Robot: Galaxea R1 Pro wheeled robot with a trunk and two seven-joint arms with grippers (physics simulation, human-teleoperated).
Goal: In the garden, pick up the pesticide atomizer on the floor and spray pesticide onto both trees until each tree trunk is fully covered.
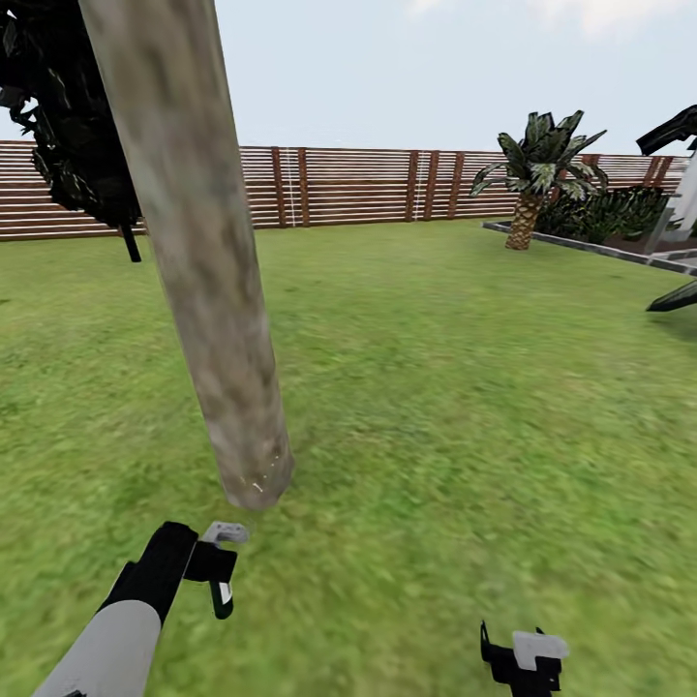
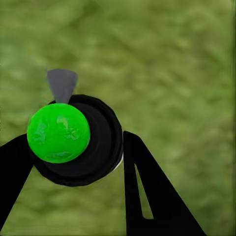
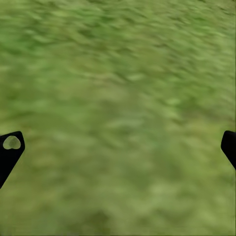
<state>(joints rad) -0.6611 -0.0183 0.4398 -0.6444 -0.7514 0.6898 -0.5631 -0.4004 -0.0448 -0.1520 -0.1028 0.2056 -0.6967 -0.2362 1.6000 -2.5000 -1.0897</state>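
Observation:
My left gripper is low over the lawn, shut on the pesticide atomizer. Its pale grey spray head points toward the foot of a thick, pale mottled tree trunk just ahead. In the left wrist view the dark round bottle, with a bright green blob on it and a grey nozzle, sits between the two black fingers. A few whitish specks show on the trunk's base. My right gripper hangs open over the grass at the lower right, with its fingertips far apart and nothing between them.
Green lawn stretches to a brown slat fence. A dark-leaved tree stands behind the trunk at the upper left. At the right are a short palm, shrubs and a grey paved edge.

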